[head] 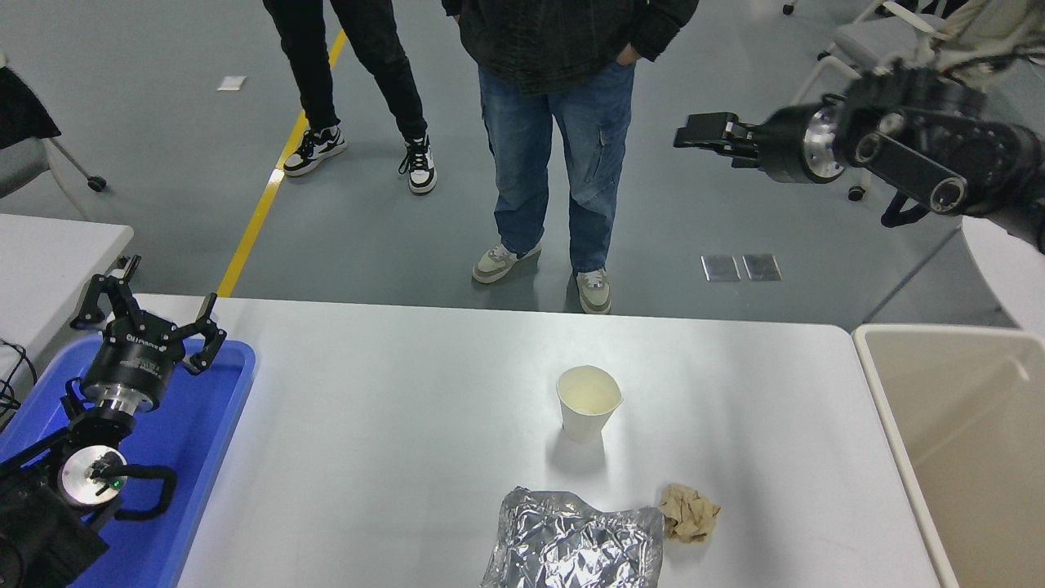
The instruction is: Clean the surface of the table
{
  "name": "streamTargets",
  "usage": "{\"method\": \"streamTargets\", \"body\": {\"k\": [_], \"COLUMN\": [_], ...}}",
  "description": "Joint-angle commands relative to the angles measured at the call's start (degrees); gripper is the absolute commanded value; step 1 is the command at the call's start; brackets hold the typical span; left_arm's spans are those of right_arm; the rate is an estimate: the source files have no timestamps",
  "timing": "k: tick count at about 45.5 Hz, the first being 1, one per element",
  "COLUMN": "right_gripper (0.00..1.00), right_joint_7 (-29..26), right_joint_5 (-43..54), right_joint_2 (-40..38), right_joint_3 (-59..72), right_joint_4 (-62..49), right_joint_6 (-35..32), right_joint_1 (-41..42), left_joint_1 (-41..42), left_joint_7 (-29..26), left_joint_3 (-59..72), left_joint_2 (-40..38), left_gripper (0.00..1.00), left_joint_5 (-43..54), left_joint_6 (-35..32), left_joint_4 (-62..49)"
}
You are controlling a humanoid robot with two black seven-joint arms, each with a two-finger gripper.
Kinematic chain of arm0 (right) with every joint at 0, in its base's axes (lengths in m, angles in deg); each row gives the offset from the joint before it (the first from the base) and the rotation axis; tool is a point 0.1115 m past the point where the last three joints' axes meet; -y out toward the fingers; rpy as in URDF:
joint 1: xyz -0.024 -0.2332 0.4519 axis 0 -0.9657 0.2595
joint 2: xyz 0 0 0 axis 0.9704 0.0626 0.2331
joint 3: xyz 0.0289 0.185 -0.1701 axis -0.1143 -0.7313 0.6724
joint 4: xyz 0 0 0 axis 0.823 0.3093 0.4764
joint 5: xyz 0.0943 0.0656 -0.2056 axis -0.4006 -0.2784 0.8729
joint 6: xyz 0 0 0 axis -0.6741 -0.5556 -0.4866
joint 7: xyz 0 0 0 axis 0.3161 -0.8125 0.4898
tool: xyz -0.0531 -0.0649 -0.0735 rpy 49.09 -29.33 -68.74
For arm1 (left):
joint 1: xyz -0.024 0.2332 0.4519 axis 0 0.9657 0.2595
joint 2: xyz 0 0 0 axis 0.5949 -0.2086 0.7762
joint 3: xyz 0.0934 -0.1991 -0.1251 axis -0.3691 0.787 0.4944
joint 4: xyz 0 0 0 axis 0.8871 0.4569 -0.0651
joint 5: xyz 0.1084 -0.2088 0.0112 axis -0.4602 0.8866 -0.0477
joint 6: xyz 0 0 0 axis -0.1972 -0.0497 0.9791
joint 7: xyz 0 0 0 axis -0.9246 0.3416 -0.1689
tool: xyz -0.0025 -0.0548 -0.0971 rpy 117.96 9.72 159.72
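The table surface [392, 425] is a wide white tabletop. On it stand a white paper cup [588, 403], upright and right of centre, a crumpled sheet of silver foil [575, 543] at the front edge, and a crumpled brown paper wad [690, 513] touching the foil's right side. My right gripper [695, 131] is high at the upper right, pointing left, well above and beyond the table's far edge, and holds nothing. My left gripper [148, 314] is parked at the lower left over a blue tray, open and empty.
The blue tray [216, 408] lies at the table's left end. A beige bin [963, 441] stands off the right end. Two people [563, 122] stand at the far side. A smaller white table [49, 253] is at left, a round white tabletop [1008, 269] at right.
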State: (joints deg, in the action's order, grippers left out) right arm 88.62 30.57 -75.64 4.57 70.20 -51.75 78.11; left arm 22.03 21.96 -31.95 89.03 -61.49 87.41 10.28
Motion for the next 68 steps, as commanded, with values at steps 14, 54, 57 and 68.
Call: {"method": "streamTargets", "body": {"k": [14, 54, 57, 68], "right_gripper": [0.98, 0.96, 0.96, 0.89], "right_joint_7": [0.02, 0.11, 0.11, 0.11], "right_joint_5": [10.52, 20.01, 20.98, 23.0], "right_joint_2": [13.91, 13.91, 13.91, 13.91], "right_joint_3": [8.45, 8.71, 8.71, 8.8], "right_joint_4": [1.46, 0.14, 0.14, -0.13], "right_joint_6": [-1.77, 1.04, 1.57, 3.59], "right_joint_1": [-3.83, -12.97, -13.76, -16.66], "left_joint_1": [0.0, 0.0, 0.0, 0.0], "left_joint_7": [0.0, 0.0, 0.0, 0.0], "left_joint_3": [0.0, 0.0, 0.0, 0.0], "left_joint_2": [0.0, 0.0, 0.0, 0.0], "left_gripper": [1.0, 1.0, 1.0, 1.0], "left_joint_5": [0.0, 0.0, 0.0, 0.0], "left_joint_6": [0.0, 0.0, 0.0, 0.0], "left_joint_4": [0.01, 0.01, 0.01, 0.01]}}
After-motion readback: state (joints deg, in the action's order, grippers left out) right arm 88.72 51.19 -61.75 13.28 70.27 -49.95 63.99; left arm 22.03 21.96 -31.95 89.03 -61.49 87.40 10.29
